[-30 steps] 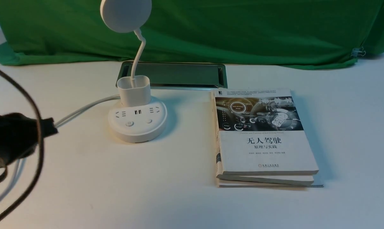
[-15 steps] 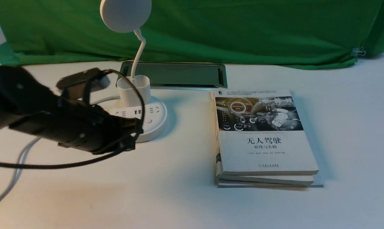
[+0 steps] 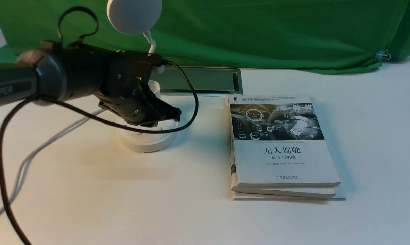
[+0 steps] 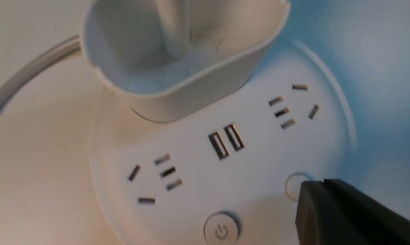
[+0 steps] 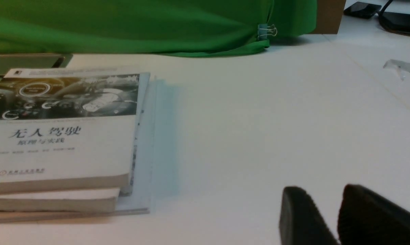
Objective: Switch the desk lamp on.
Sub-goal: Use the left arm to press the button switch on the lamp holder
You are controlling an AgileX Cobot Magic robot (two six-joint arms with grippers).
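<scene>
I am working with the left pincer (image 4: 316, 182), whose jaws are pressing together with nothing between them, so it is serving as a blunt poker. The step in hand, as I am judging it, is lining up for a button press. The plain button (image 4: 292, 187) is peeking out right beside the tips, while the power button (image 4: 221, 231) is sitting a little apart from them; I am not seeing proof of which one is working the light. For a good press I am wanting the tips centred over the chosen button, coming straight down, slowly and lightly, then lifting once it gives. A slanting push could be skidding off or sliding the base (image 3: 147, 146), and a low wrist could be knocking the cup (image 4: 191, 89). I am unable to tell whether the tips are touching anything. The right pincer (image 5: 324, 189) is hanging slightly apart-jawed, gripping nothing. The lamp (image 3: 134, 17) is standing upright on the tabletop (image 3: 106, 204), its base beneath the left pincer and its white disc head rising above and beyond it on a thin neck; the disc is looking matt, showing no clear glow.
</scene>
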